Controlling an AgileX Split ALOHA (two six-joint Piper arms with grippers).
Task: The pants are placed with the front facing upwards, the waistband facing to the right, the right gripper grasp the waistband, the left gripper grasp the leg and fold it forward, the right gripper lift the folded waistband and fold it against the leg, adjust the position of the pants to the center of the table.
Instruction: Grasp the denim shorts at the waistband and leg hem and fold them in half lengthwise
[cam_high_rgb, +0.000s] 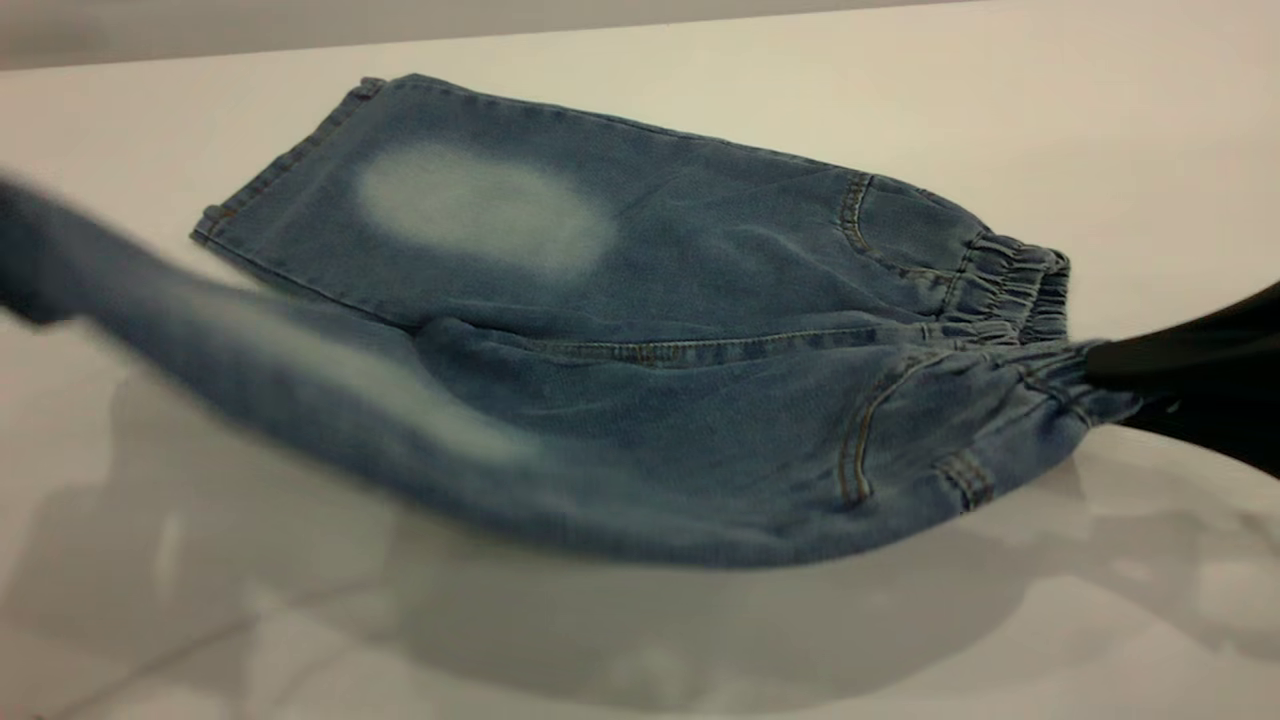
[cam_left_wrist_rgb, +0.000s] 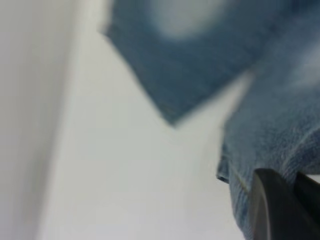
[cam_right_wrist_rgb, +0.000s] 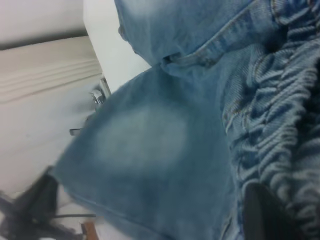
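Note:
The blue denim pants (cam_high_rgb: 700, 270) lie front up on the white table (cam_high_rgb: 1150, 120), with the gathered waistband (cam_high_rgb: 1010, 290) to the right. The far leg (cam_high_rgb: 480, 210) lies flat, showing its pale oval. The near leg (cam_high_rgb: 300, 380) is raised off the table and stretched to the left, blurred. My left gripper (cam_left_wrist_rgb: 287, 182) is shut on that leg's hem end, denim between its dark fingers (cam_left_wrist_rgb: 270, 210). My right gripper (cam_high_rgb: 1105, 385) is shut on the near end of the waistband, held well above the table. In the right wrist view the waistband (cam_right_wrist_rgb: 285, 100) sits against one black finger (cam_right_wrist_rgb: 260, 215).
Bare white tabletop surrounds the pants, with wide room in front (cam_high_rgb: 640, 650) and at the right. The table's back edge (cam_high_rgb: 400, 40) runs behind the far leg. Past the table's side, the right wrist view shows a stand and cables (cam_right_wrist_rgb: 35, 210).

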